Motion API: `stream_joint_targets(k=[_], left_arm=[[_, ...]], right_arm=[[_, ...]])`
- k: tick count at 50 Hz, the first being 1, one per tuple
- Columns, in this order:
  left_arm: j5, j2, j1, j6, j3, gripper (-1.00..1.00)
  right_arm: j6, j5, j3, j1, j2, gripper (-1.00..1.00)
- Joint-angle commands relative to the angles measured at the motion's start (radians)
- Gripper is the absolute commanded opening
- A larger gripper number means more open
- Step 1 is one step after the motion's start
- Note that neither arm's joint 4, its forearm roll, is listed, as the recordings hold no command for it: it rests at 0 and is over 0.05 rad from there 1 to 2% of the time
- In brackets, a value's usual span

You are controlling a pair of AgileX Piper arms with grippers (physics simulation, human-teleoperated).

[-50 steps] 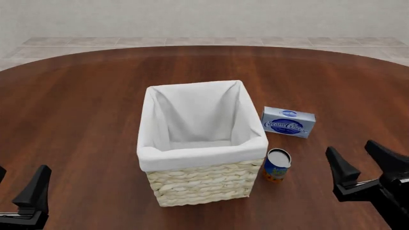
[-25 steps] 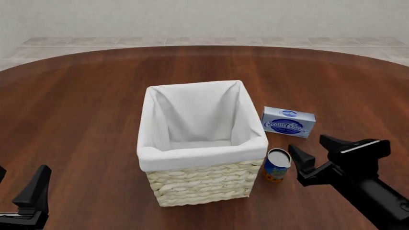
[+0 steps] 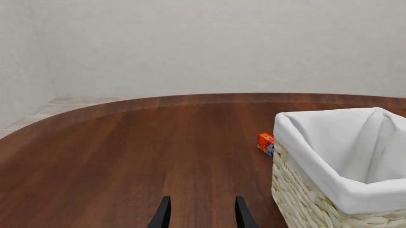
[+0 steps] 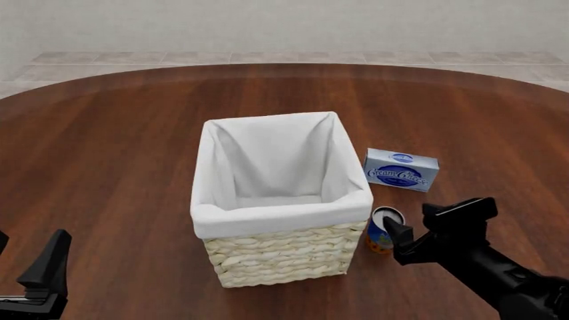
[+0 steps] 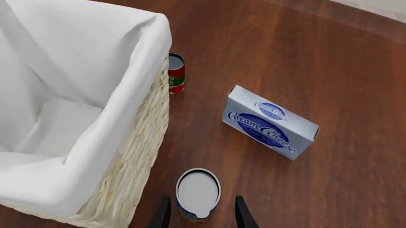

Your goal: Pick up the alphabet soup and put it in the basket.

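While the soup can (image 4: 384, 230) stands upright on the worktop (image 4: 116, 153) just beside the basket (image 4: 280, 257), the right hand (image 4: 407, 235) hovers above it with fingers apart. Seen from that arm's wrist, the can's pale lid sits between the finger tips, its long axis running straight up. A cream cheese box (image 4: 401, 169) lies near the can, farther back. Well apart from the can, the left hand (image 4: 40, 270) sits idle, fingers apart. Only the finger tips show in either wrist picture, and the arm hides part of the can.
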Motion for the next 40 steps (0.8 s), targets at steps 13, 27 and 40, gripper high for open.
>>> stream_joint_targets(k=[13,27,40], left_arm=[[0.0,0.0,0.0,0.0,0.0,1.0],[0.0,0.0,0.0,0.0,0.0,1.0],[0.0,0.0,0.0,0.0,0.0,1.0]], right_arm=[[0.002,-0.082,-0.008,0.01,0.183,1.0],[0.002,-0.134,-0.02,0.013,0.281,1.0],[-0.007,-0.131,-0.043,0.008,0.321,1.0]])
